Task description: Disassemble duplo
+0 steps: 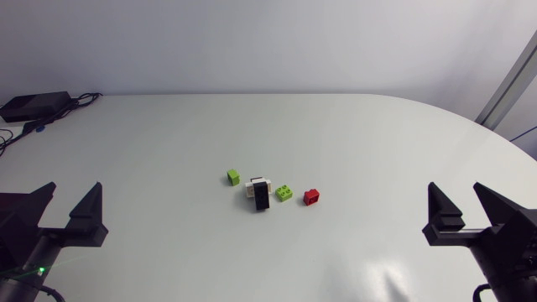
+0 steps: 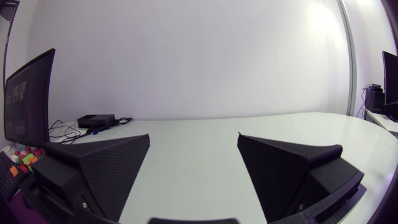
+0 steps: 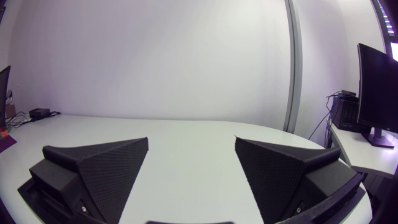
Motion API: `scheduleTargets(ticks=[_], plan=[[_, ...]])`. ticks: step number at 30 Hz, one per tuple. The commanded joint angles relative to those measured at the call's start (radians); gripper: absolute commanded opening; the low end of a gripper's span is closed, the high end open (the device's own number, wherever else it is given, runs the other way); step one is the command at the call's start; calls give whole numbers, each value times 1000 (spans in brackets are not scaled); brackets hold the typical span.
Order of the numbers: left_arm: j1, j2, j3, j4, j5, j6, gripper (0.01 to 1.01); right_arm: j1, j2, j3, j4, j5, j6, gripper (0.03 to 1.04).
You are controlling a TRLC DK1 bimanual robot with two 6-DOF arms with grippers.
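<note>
Near the middle of the white table in the head view lies a small white and black duplo stack. A loose green brick sits just left of it, a second green brick just right, and a red brick further right. My left gripper stands open at the near left, far from the bricks. My right gripper stands open at the near right, equally far off. Each wrist view shows only its own open gripper, the left one and the right one, over bare tabletop.
A black box with cables sits at the table's far left corner; in the left wrist view the same black box lies far ahead of the gripper. The table's curved edge runs along the right.
</note>
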Motion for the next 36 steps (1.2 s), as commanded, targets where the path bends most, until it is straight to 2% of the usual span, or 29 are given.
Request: scheduleTargets(ticks=[1, 16, 18, 20, 24, 29, 36], plan=[[-6, -17, -17, 1, 2, -19, 982, 2, -7, -38, -15, 1, 21, 1002], [-15, -18, -15, -3, 2, 1, 982, 23, -10, -38, -13, -10, 22, 1002], [-17, -18, 3, -14, -4, 19, 980, 28, -10, -37, -12, -11, 22, 1003], [-17, -17, 55, -75, -4, 17, 979, 31, -10, -26, -13, -13, 22, 1003], [-20, 2, 135, -118, -4, 2, 970, 68, -7, 44, -52, -13, 24, 1002], [-21, 180, 271, -160, -4, -27, 966, 154, 16, 140, -87, 7, 25, 1002], [-47, 401, 413, -161, -5, -85, 964, 188, 217, 288, -94, 18, 42, 1002]])
